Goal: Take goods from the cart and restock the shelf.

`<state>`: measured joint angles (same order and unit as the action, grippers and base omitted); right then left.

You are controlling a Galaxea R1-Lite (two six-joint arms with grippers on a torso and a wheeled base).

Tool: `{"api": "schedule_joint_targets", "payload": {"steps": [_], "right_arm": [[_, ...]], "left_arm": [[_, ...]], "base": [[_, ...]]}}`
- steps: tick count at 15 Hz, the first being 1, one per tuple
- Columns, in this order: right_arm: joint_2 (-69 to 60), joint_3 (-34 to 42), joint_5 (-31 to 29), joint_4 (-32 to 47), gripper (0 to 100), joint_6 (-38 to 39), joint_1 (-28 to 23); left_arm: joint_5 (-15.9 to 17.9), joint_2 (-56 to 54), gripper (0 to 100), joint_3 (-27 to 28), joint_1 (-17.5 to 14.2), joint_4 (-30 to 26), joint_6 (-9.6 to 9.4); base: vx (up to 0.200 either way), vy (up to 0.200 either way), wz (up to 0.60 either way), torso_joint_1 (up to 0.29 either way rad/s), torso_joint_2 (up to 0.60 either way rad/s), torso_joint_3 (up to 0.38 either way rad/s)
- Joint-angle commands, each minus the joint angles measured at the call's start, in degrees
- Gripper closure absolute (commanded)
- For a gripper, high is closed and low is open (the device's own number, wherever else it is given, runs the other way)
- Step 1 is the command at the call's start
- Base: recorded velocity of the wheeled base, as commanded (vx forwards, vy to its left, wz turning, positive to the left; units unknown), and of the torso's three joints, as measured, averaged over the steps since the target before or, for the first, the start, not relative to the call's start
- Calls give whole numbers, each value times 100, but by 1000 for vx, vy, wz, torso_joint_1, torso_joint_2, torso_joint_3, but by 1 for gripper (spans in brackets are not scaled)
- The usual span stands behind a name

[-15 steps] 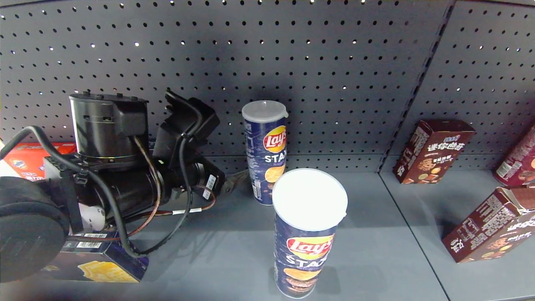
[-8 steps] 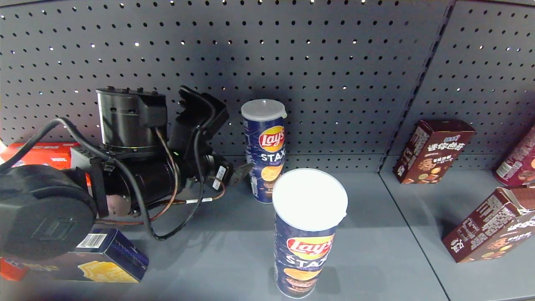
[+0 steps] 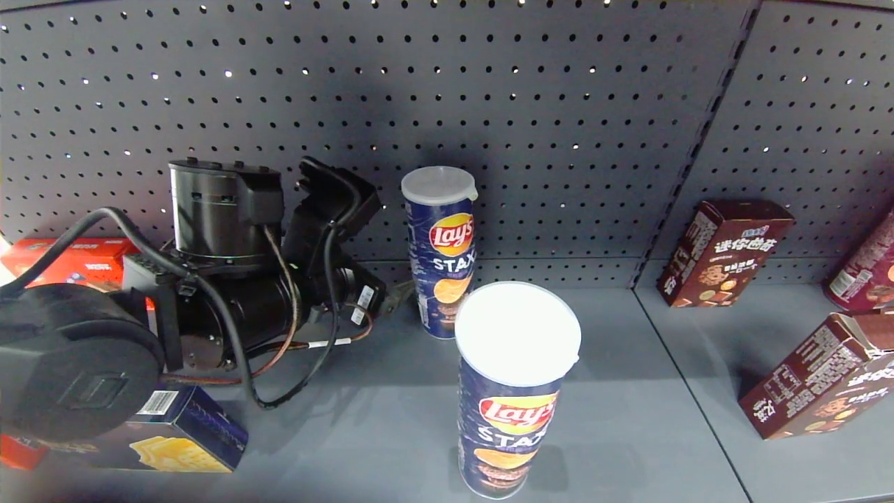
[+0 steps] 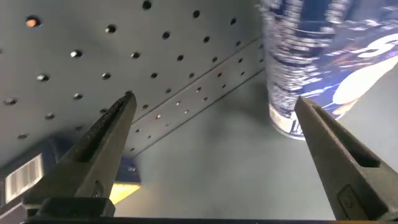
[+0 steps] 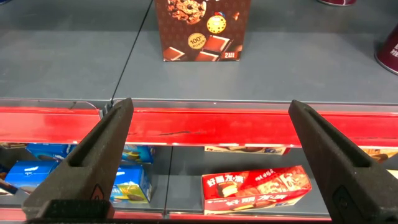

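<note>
We are backing our left pincer (image 4: 214, 99), spread and empty, off the far can (image 3: 440, 258); it is standing shelved; our right pincer (image 5: 211, 104) is spread too.

Grey shelf (image 3: 628, 391) with a perforated back panel (image 3: 559, 105). Near the back, upright: a rear chip can (image 3: 441, 251). Ahead of it, toward the shelf's front edge and apart from it, a front chip can (image 3: 513, 391), also upright. To the right, a standing brown box (image 3: 723, 253) by the panel and an upright brown box (image 3: 817, 381) nearer the front. At left, a dark blue box (image 3: 181, 440) lying flat at the front, an orange box (image 3: 63, 255) farther back.
</note>
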<state>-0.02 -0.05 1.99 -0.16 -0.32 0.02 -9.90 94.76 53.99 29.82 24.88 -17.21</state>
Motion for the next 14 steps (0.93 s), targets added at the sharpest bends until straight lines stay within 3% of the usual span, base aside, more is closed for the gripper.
{"api": "schedule_joint_targets", "payload": {"steps": [1, 2, 4, 14], "right_arm": [[2, 5, 3, -2, 0, -3, 6], [2, 5, 3, -2, 0, -3, -2], [2, -4, 3, -2, 0, -3, 6], [2, 5, 3, -2, 0, -3, 6]], "left_arm": [[-144, -353, 0, -170, -29, -10, -1], [-364, -361, 0, -179, -108, -89, -1], [-487, -309, 0, -161, -117, -124, -1], [-619, 473, 0, 191, -99, -115, 34]], "base": [[0, 0, 0, 0, 0, 0], [0, 0, 0, 0, 0, 0], [0, 0, 0, 0, 0, 0], [0, 0, 0, 0, 0, 0]]}}
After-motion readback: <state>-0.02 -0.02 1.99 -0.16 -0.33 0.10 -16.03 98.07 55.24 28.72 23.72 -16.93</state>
